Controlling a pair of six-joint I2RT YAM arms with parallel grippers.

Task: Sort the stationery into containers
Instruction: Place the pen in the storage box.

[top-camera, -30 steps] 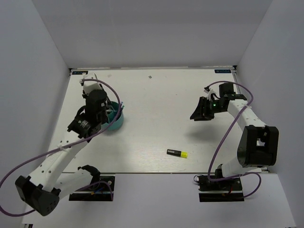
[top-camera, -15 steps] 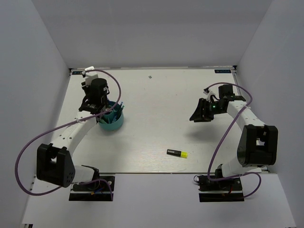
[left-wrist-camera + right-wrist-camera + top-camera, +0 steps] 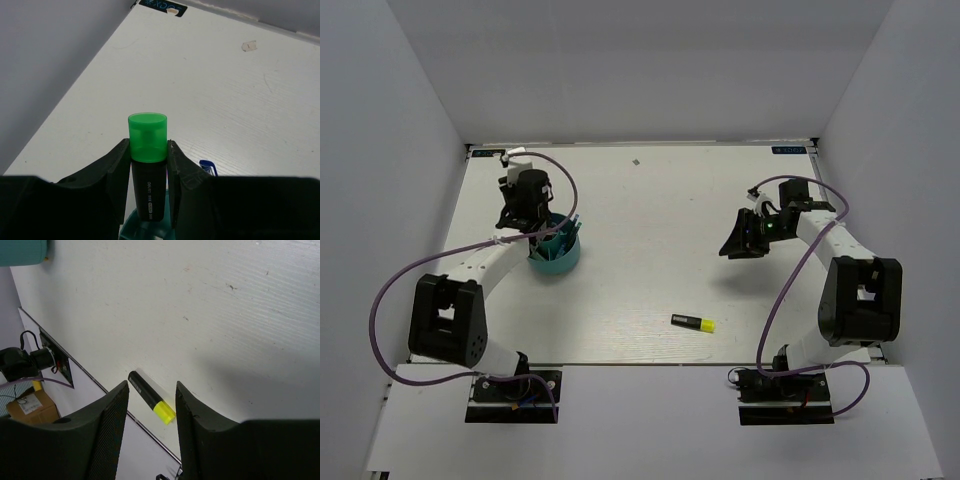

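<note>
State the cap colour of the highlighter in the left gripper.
The highlighter cap is green; the left wrist view shows it best.

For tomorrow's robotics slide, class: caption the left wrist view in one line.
Left arm's fingers clamp a green-capped black highlighter over the teal organiser, white table beyond.

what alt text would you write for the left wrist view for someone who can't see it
The left gripper clamps a green-black highlighter, green cap pointing up in the picture, over the teal organiser, of which only a sliver shows at the bottom edge. The end of a blue pen peeks out to the right, and the white table runs back to a grey wall.
</note>
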